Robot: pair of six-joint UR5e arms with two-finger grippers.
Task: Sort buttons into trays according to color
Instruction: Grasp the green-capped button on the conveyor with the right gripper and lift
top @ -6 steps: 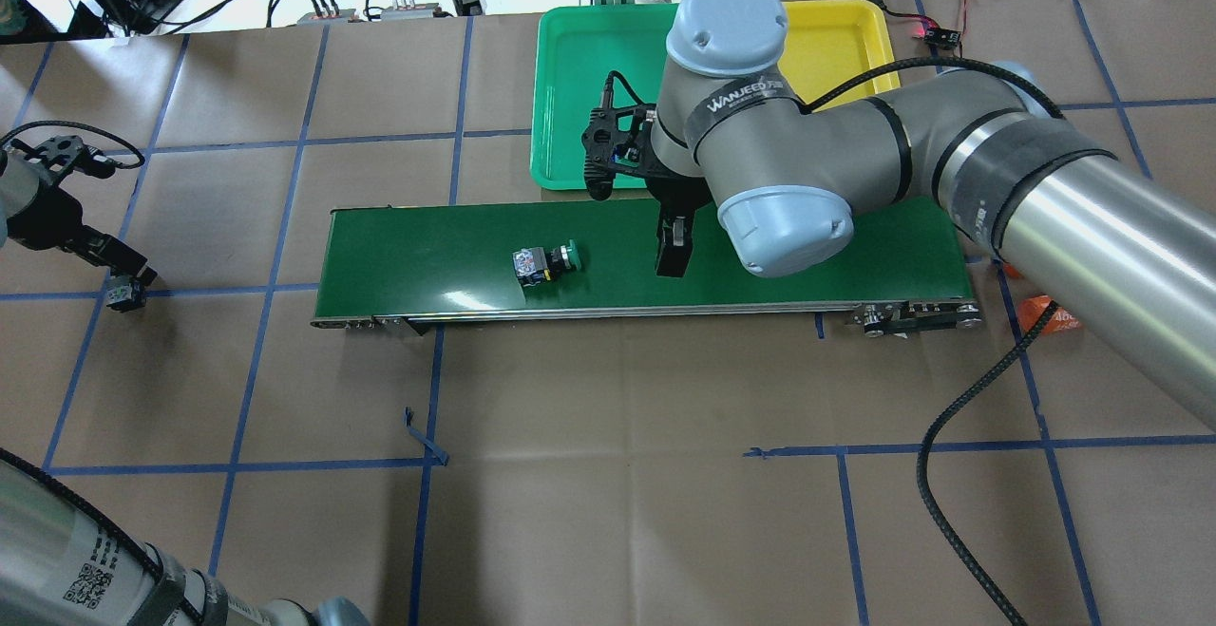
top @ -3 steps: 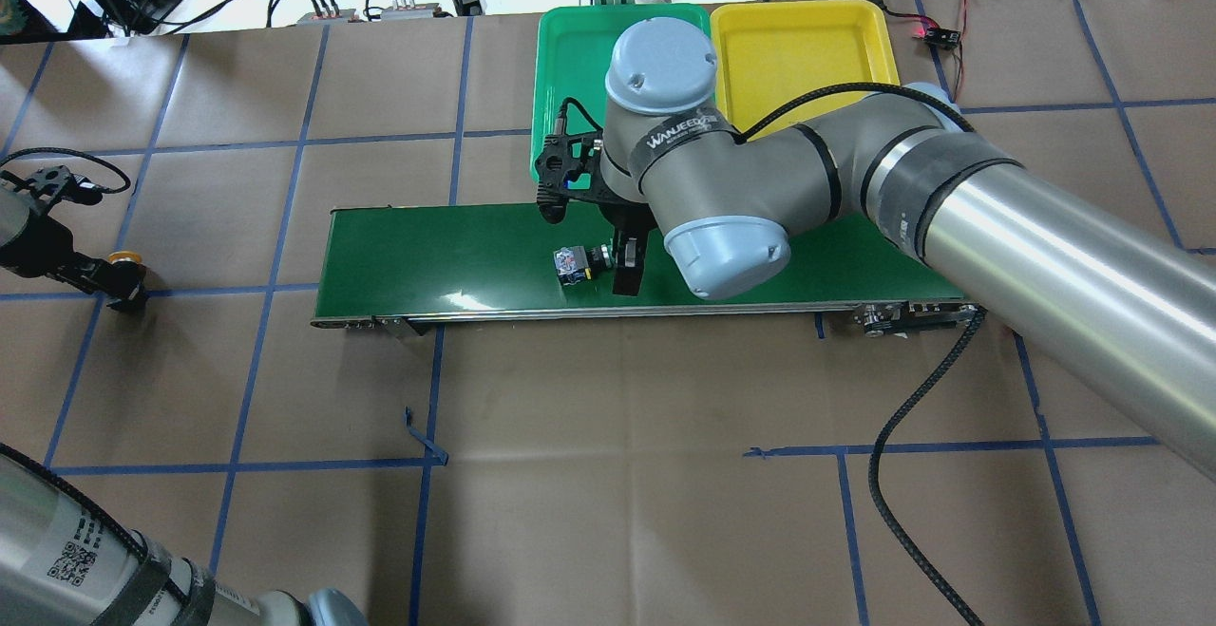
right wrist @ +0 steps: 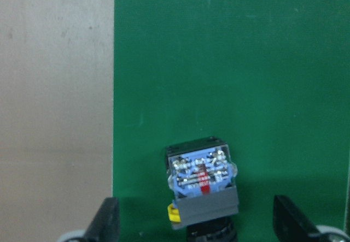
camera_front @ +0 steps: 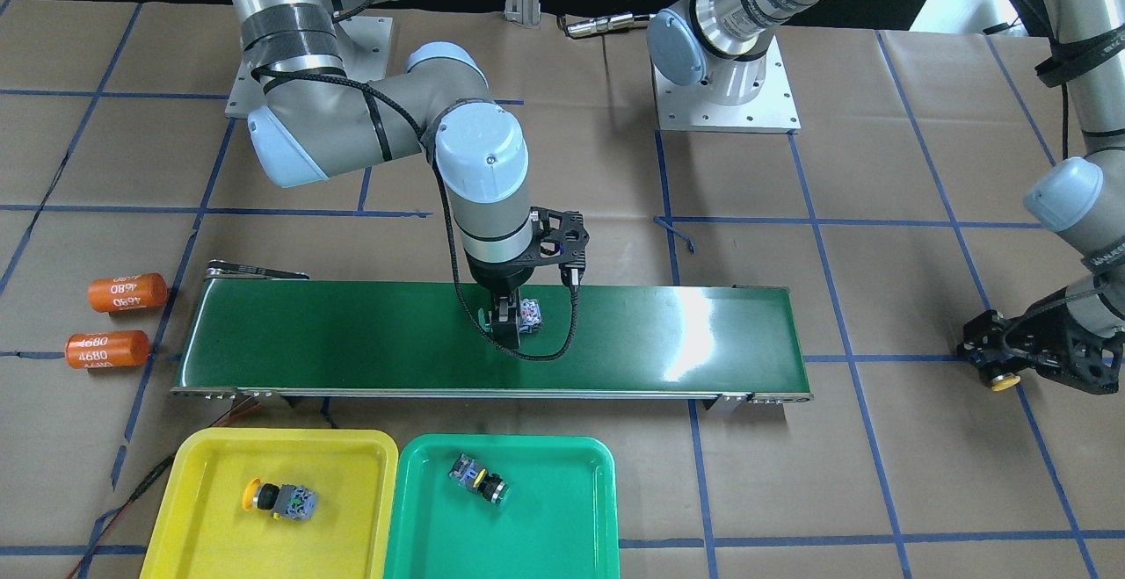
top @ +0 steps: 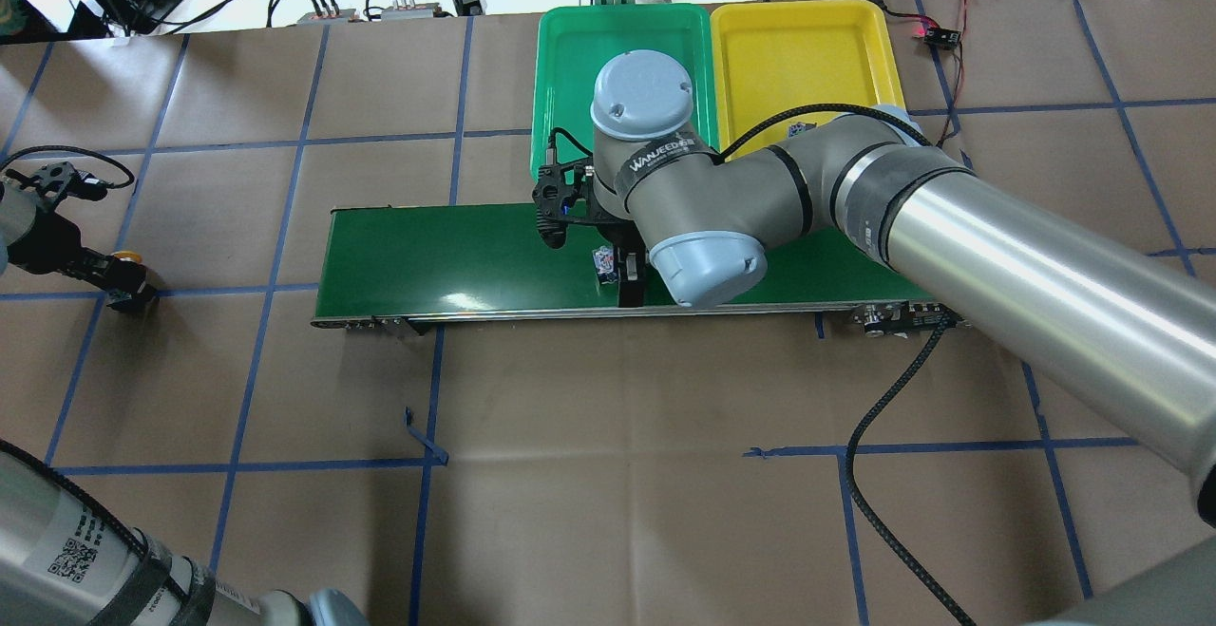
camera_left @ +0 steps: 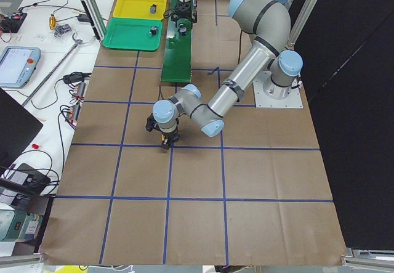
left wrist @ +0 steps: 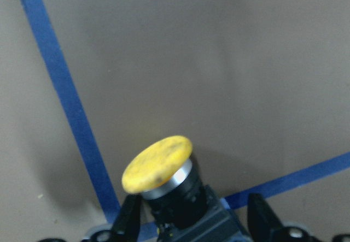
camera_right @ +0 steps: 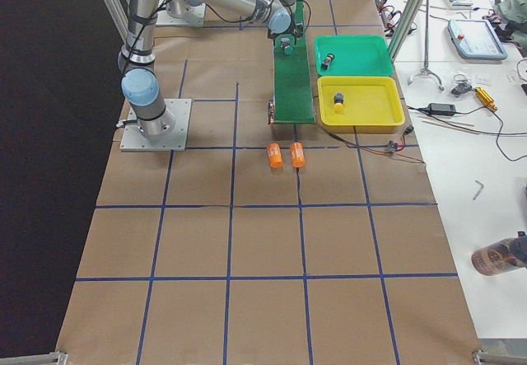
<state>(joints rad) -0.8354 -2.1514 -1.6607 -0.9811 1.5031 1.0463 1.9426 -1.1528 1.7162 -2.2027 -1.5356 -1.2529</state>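
The right gripper (camera_front: 505, 326) stood low over the conveyor belt (camera_front: 334, 337). Its fingers (right wrist: 108, 220) were spread wide on either side of a push-button switch (right wrist: 203, 184) lying on the belt, clear of it. The left gripper (camera_front: 1002, 375), near the surface (camera_front: 879, 491) and well apart from the belt, was closing its fingers on a yellow-capped button (left wrist: 158, 165). The yellow tray (camera_front: 211, 553) and green tray (camera_front: 562, 544) sat side by side.

Two orange cylinders (camera_front: 127, 292) (camera_front: 108, 350) on the surface each read "4680". A black band (top: 655, 153) on the right arm's wrist reads "WANJEED". The left arm carries a QR-code label (top: 71, 559).
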